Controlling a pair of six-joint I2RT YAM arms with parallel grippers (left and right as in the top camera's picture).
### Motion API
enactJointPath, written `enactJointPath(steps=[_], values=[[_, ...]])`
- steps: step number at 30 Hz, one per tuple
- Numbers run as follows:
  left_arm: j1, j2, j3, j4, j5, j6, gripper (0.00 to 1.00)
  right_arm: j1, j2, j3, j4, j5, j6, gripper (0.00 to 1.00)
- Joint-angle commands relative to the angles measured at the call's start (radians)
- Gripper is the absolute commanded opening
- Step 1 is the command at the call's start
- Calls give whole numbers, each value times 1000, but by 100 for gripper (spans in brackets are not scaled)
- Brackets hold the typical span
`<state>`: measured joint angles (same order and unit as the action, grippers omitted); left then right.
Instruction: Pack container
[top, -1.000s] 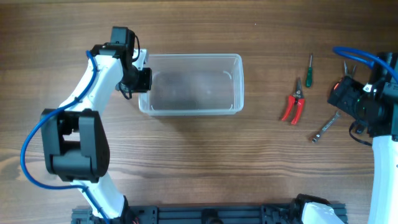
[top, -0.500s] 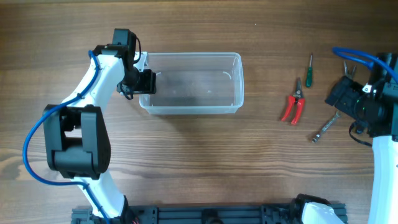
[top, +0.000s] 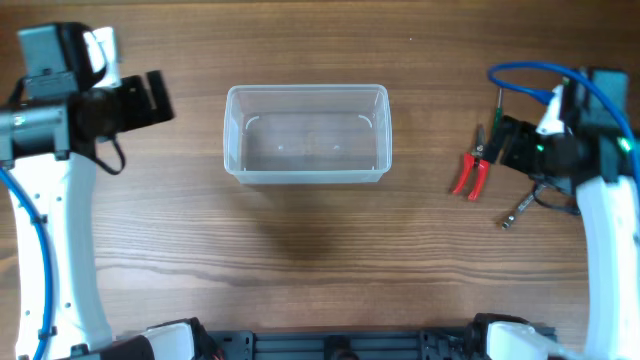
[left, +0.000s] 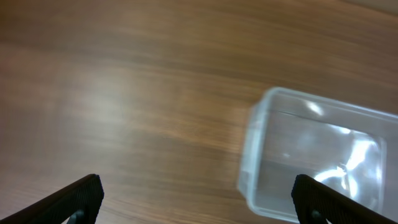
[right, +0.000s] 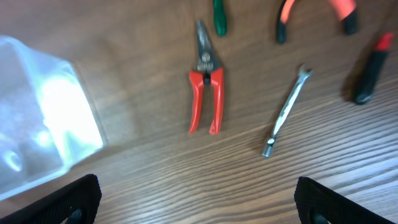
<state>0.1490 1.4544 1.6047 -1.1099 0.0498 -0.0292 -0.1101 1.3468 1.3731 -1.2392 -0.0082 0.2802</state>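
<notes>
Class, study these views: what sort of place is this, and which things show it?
Probably a robot test bench in a lab or workshop: a left arm and right arm flank a wooden table carrying a clear container, red-handled cutters and a small wrench.

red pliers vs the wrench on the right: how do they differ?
The pliers have red handles and a pointed metal nose; the wrench is bare metal throughout. The pliers are wider, with two splayed handles; the wrench is one slim bar. In the right wrist view the pliers point straight up and the wrench lies slanted. Both lie flat on the table, outside the container.
</notes>
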Motion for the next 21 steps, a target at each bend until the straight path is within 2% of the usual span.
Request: enactJointPath(steps=[1,5,14,21], values=[[90,29,4,-17,-10,-32,100,40,148,12,12,-19,-26,100],[103,69,4,-17,-10,-32,100,105,298,12,83,-19,10,100],[103,134,3,-17,-10,-32,100,116,538,12,171,-27,96,100],[103,145,3,-10,-10,-32,100,116,606,-13,259,-27,112,100]])
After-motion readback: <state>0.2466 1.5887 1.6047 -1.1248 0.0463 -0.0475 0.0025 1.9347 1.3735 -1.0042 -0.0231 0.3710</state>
